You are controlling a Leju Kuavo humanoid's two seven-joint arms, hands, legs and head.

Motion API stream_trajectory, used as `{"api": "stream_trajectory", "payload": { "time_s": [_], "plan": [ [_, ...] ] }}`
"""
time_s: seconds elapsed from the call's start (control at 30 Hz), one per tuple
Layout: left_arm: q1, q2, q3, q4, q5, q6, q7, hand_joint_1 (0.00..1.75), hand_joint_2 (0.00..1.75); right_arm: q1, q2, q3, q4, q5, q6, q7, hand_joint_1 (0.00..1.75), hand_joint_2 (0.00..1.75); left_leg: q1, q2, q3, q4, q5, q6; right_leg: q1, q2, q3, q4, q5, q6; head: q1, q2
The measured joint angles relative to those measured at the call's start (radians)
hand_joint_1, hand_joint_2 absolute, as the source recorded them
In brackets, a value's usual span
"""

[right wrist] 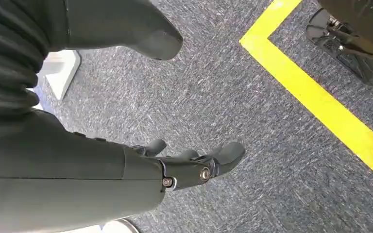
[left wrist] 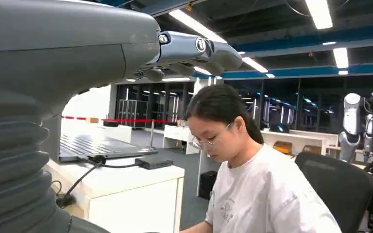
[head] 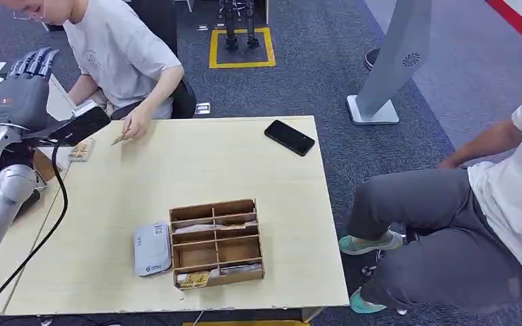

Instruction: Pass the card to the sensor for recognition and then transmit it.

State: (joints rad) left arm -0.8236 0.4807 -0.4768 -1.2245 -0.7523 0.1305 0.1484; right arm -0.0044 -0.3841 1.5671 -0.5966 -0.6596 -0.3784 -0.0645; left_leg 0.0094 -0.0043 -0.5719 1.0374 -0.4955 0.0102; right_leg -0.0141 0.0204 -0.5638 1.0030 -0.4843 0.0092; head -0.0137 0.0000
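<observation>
My left hand [head: 24, 88] is raised beside the table's far left corner, fingers pointing up and holding nothing; the left wrist view shows its fingers [left wrist: 194, 51] stretched out in front of a seated person [left wrist: 252, 194]. That person [head: 119, 54] holds a small card [head: 119, 139] just above the table [head: 177, 170]. The grey-white sensor [head: 151, 248] lies flat near the front, against the left side of a wooden compartment box [head: 216, 242]. My right hand [right wrist: 194, 165] hangs over grey carpet, fingers apart and empty.
A black phone [head: 289, 137] lies at the table's far right. A small stack of cards [head: 81, 149] sits at the far left edge. A second person [head: 462, 224] sits close to the table's right side. A black cable [head: 47, 224] runs down along the left edge.
</observation>
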Motion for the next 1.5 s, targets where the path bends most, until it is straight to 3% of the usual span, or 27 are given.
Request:
{"api": "stream_trajectory", "payload": {
  "time_s": [0.43,0.47,0.5,0.57,0.6,0.63,0.7,0.87,0.9,0.93,1.07,1.13,1.2,1.33,1.5],
  "plan": [
    [0.045,0.001,0.041,-0.006,0.013,0.018,-0.014,0.00,1.75,-0.002,0.006,0.000,0.031,-0.015,0.006,-0.010,0.00,1.75,0.000,0.000,-0.002,-0.001,0.000,0.000,0.000,0.000,0.002,0.001,0.000,0.000,0.000,0.000],
    [0.099,0.005,0.061,-0.030,-0.025,0.075,-0.022,0.00,1.75,-0.002,0.006,0.000,0.027,-0.037,0.004,0.007,0.00,1.75,-0.001,0.001,0.000,-0.002,-0.001,0.000,-0.001,0.001,0.004,0.001,0.000,0.000,0.005,0.000],
    [0.210,0.020,0.117,-0.092,-0.067,0.177,-0.049,0.00,1.75,0.003,0.005,0.000,0.010,-0.059,-0.020,0.034,0.00,1.75,-0.005,0.008,0.010,-0.006,-0.004,-0.002,-0.006,0.009,0.005,0.000,-0.001,0.000,0.010,0.000],
    [0.470,0.009,0.266,-0.221,-0.061,0.473,-0.186,0.00,1.75,0.031,-0.025,0.001,-0.095,-0.080,-0.128,0.108,0.00,1.75,-0.013,0.024,0.024,-0.012,-0.010,0.002,-0.015,0.025,0.010,0.000,-0.007,0.002,0.003,0.000],
    [0.577,-0.004,0.315,-0.261,-0.063,0.546,-0.243,0.00,1.75,0.045,-0.043,0.002,-0.147,-0.087,-0.171,0.131,0.00,1.75,-0.014,0.026,0.025,-0.012,-0.013,0.003,-0.015,0.026,0.009,0.000,-0.009,0.003,-0.004,0.000],
    [0.676,-0.022,0.380,-0.305,-0.073,0.566,-0.271,0.00,1.75,0.061,-0.061,0.003,-0.203,-0.095,-0.211,0.154,0.00,1.75,-0.013,0.026,0.023,-0.012,-0.013,0.003,-0.014,0.026,0.009,0.000,-0.010,0.003,-0.004,0.000],
    [0.825,-0.058,0.485,-0.375,-0.094,0.547,-0.279,0.00,1.75,0.082,-0.098,0.004,-0.290,-0.108,-0.263,0.178,0.00,1.75,-0.013,0.022,0.021,-0.012,-0.015,0.005,-0.013,0.022,0.008,0.000,-0.014,0.004,-0.005,0.000],
    [0.887,-0.073,0.536,-0.411,-0.115,0.526,-0.269,0.00,1.75,0.086,-0.113,0.005,-0.330,-0.118,-0.270,0.186,0.00,1.75,-0.013,0.020,0.020,-0.012,-0.015,0.005,-0.013,0.020,0.008,0.000,-0.014,0.004,-0.002,0.000],
    [0.995,-0.121,0.657,-0.470,-0.084,0.464,-0.248,0.00,1.75,0.089,-0.143,0.005,-0.405,-0.134,-0.274,0.186,0.00,1.75,-0.013,0.016,0.019,-0.012,-0.016,0.005,-0.013,0.016,0.009,-0.001,-0.015,0.005,-0.002,0.000],
    [1.041,-0.181,0.767,-0.493,0.001,0.413,-0.250,0.00,1.75,0.090,-0.151,0.005,-0.459,-0.152,-0.275,0.173,0.00,1.75,-0.013,0.013,0.019,-0.012,-0.016,0.005,-0.013,0.012,0.010,-0.001,-0.015,0.005,-0.002,0.000],
    [1.070,-0.259,0.970,-0.490,0.010,0.340,-0.303,0.00,1.75,0.091,-0.165,0.005,-0.508,-0.187,-0.275,0.153,0.00,1.75,-0.012,0.009,0.019,-0.012,-0.015,0.006,-0.012,0.008,0.012,-0.001,-0.015,0.005,-0.002,0.000],
    [1.069,-0.306,1.066,-0.483,0.062,0.278,-0.308,0.00,1.75,0.091,-0.172,0.005,-0.525,-0.199,-0.275,0.161,0.00,1.75,-0.012,0.009,0.020,-0.012,-0.015,0.006,-0.012,0.007,0.013,-0.001,-0.015,0.005,-0.002,0.000],
    [1.070,-0.346,1.156,-0.472,0.078,0.257,-0.310,0.00,1.75,0.094,-0.179,0.005,-0.539,-0.201,-0.275,0.164,0.00,1.75,-0.011,0.009,0.020,-0.011,-0.015,0.006,-0.012,0.007,0.013,-0.001,-0.015,0.005,-0.003,0.000],
    [1.069,-0.393,1.247,-0.460,0.073,0.240,-0.323,0.00,1.75,0.096,-0.190,0.005,-0.555,-0.202,-0.275,0.167,0.00,1.75,-0.011,0.005,0.020,-0.011,-0.014,0.006,-0.012,0.003,0.014,-0.002,-0.015,0.005,-0.003,0.000],
    [1.063,-0.424,1.307,-0.452,0.064,0.233,-0.327,0.00,1.75,0.096,-0.195,0.004,-0.567,-0.200,-0.275,0.170,0.00,1.75,-0.011,0.005,0.020,-0.011,-0.014,0.006,-0.012,0.003,0.014,-0.002,-0.015,0.005,-0.003,0.000]
  ]
}}
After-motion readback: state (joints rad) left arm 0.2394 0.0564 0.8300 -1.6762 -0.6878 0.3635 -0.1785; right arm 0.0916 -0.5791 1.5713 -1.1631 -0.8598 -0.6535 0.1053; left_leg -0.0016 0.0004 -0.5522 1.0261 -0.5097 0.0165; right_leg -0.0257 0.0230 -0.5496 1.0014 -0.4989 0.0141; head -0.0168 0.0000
